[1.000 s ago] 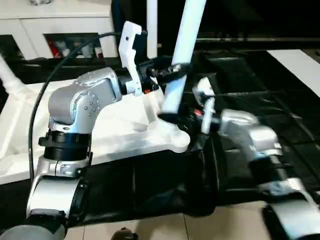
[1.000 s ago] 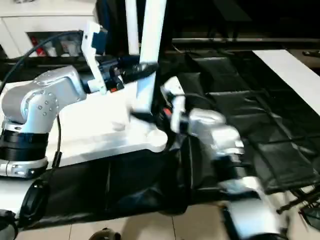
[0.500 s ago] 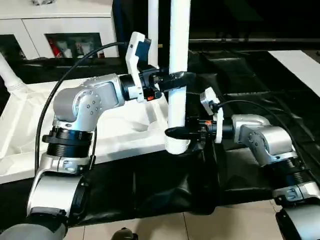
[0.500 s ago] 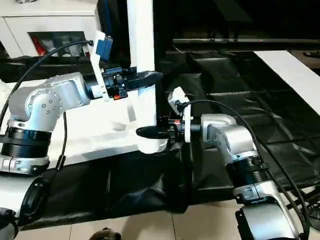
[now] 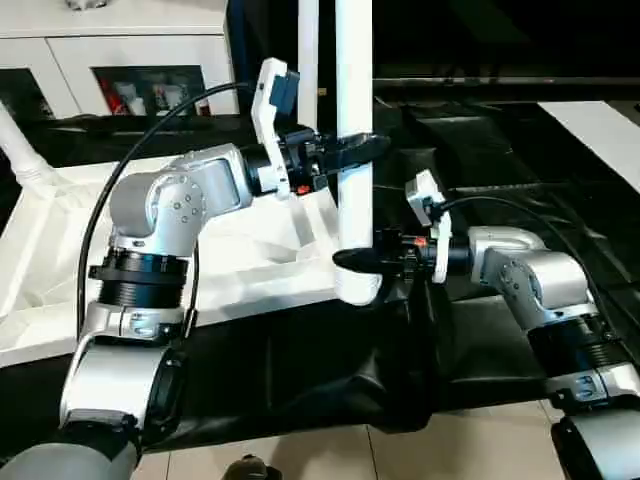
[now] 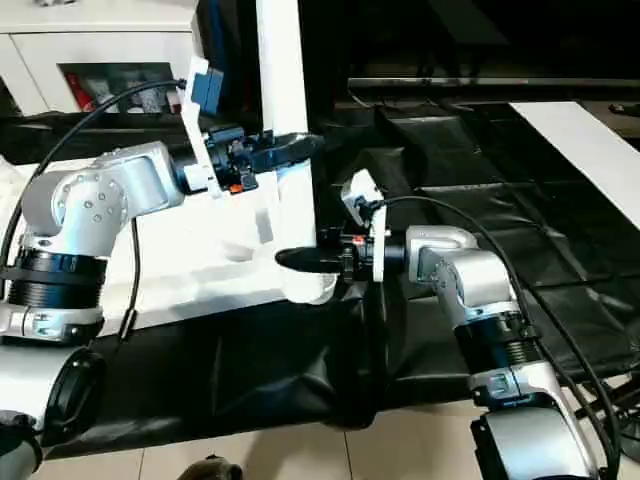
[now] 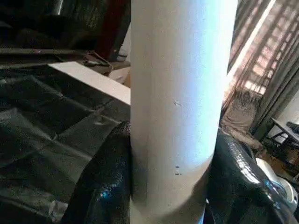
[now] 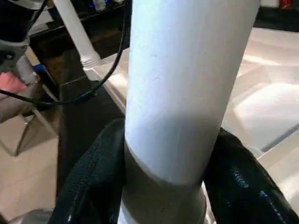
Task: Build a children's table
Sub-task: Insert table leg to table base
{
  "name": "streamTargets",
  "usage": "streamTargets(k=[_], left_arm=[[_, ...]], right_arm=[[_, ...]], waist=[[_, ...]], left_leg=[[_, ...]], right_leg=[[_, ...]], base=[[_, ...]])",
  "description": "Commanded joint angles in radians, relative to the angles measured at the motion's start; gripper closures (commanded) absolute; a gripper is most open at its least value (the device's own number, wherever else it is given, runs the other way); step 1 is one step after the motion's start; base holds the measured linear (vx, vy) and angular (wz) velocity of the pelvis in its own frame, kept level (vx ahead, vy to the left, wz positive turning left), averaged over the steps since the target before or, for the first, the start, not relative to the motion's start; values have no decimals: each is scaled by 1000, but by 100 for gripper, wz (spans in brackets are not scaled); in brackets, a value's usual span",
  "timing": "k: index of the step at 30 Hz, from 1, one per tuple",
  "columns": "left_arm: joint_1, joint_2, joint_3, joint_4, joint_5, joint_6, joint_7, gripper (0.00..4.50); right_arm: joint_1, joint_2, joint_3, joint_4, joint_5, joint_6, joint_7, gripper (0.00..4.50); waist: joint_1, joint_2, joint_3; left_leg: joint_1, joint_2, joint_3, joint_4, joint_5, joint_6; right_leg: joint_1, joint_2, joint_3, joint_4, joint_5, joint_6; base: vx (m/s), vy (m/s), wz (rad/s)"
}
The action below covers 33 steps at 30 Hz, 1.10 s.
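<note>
- The white tabletop [image 5: 240, 255] lies underside up on the black-draped work table [image 5: 520, 160], on the left part of it, its near right corner at the table's near edge.
- A long white tube leg [image 5: 355, 120] stands upright at that near right corner, its lower end in the round corner socket [image 5: 358, 289] and its upper end running out past the top of the head views.
- The left gripper [image 5: 352, 150] reaches in from the left and is clamped on this leg partway up; in the left wrist view its two black fingers [image 7: 100, 182] press against both sides of the white tube.
- The right gripper [image 5: 352, 262] comes in from the right, lower down, and is clamped on the same leg just above the socket; in the right wrist view its black fingers [image 8: 93, 177] hug the tube on either side.
- The two grippers sit one above the other on the leg, apart from each other.
- A second white leg [image 5: 308, 55] stands upright just behind and to the left of the held one, at the far side of the tabletop.
- A third white leg [image 5: 18, 150] leans at a slant at the far left end of the tabletop.
- Beyond the tabletop, at the far left, stands a white cabinet [image 5: 120, 45] with open shelves.
- A flat white panel [image 5: 600, 130] lies on the black cover at the far right.
- A black cable [image 5: 130, 150] arcs over the left arm's silver forearm.
</note>
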Motion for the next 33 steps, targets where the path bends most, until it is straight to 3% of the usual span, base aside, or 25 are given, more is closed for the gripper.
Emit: streamTargets(k=[1,8,15,20,25,33], left_arm=[[-9,12,26,24,68,-56,106,267],[-8,-11,-5,-40,100,-80,144,268],[-6,-18,-19,-46,114,-109,152,268],[20,-13,-34,-67,146,-174,159,268],[38,-10,-24,-82,132,-178,143,268],[48,-12,-9,-98,94,-165,108,268]], right_arm=[[-14,21,24,-56,-2,-60,14,222],[-23,40,21,-45,-16,-48,-28,152],[-65,58,22,19,-47,-24,-82,152],[-89,77,-17,59,-43,-14,-153,152],[-100,79,-32,92,-56,-14,-186,152],[-105,78,-45,114,-61,-59,-200,152]], waist=[[2,-1,-83],[-1,-3,-83],[-2,-5,-83],[-5,-10,-83],[-5,-8,-85],[-6,-12,-83]], left_leg=[[13,30,-9,-61,-136,20],[14,31,-9,-62,-141,13],[14,31,-8,-62,-138,15],[14,32,-8,-63,-130,11],[15,31,-6,-61,-115,13],[15,31,-5,-62,-120,12]], right_leg=[[62,-59,48,-71,-126,-221],[63,-59,49,-70,-120,-219],[62,-59,49,-70,-121,-216],[61,-60,51,-69,-131,-202],[60,-59,51,-65,-101,-209],[60,-60,51,-65,-117,-208]], base=[[0,0,0],[0,0,0],[0,0,0],[0,0,0],[0,0,0],[0,0,0]])
